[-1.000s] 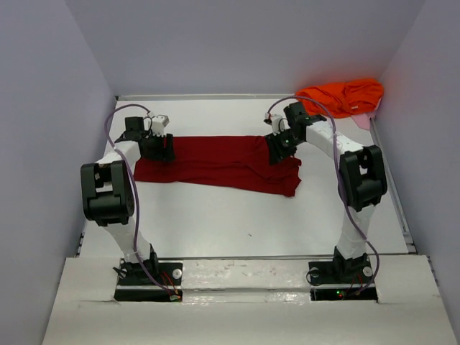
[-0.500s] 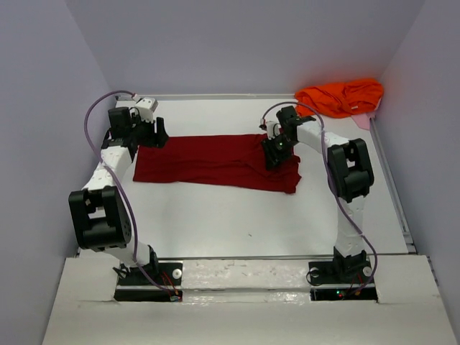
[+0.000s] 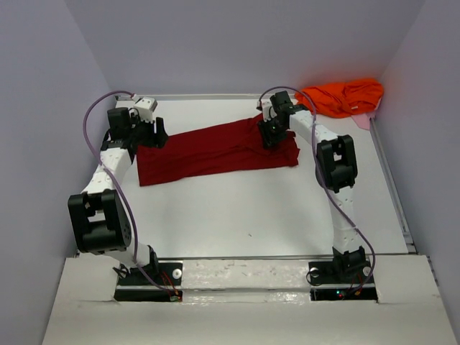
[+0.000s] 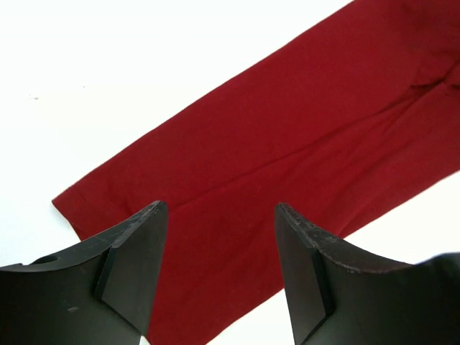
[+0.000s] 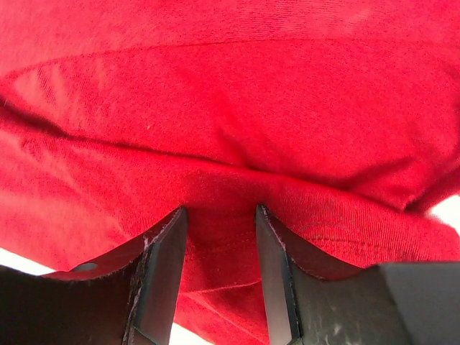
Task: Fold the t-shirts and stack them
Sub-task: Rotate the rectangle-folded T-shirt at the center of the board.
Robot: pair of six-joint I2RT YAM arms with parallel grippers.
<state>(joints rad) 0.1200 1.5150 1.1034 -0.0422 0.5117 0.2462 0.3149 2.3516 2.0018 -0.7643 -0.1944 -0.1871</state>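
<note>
On the far half of the white desk (image 3: 237, 215), the crimson t-shirt (image 3: 208, 151) is lying as a long folded band, and it is now slanting. A second ago it was lying almost level across the desk; its right end has since swung toward the back wall along with the right hand (image 3: 272, 136), while its left end has barely shifted. The left hand (image 3: 153, 135) has lifted off the cloth, and its arm is now holding still.

In the right wrist view, the right hand (image 5: 215, 215) is pressing down at the shirt's far right end, its fingers part-way apart and the crimson cloth lying unpinched between them. In the left wrist view, the left hand (image 4: 219, 212) is hovering above the shirt's left end with its fingers wide apart and gripping nothing, the cloth's corner showing just beyond its left finger.

The orange t-shirt (image 3: 341, 97) is sitting crumpled in the far right corner, near the right hand but not touching the crimson one. The crimson shirt's right end is nearing the desk's back edge. A broad stretch of bare desk is lying between the shirt's near edge and the arm bases.
</note>
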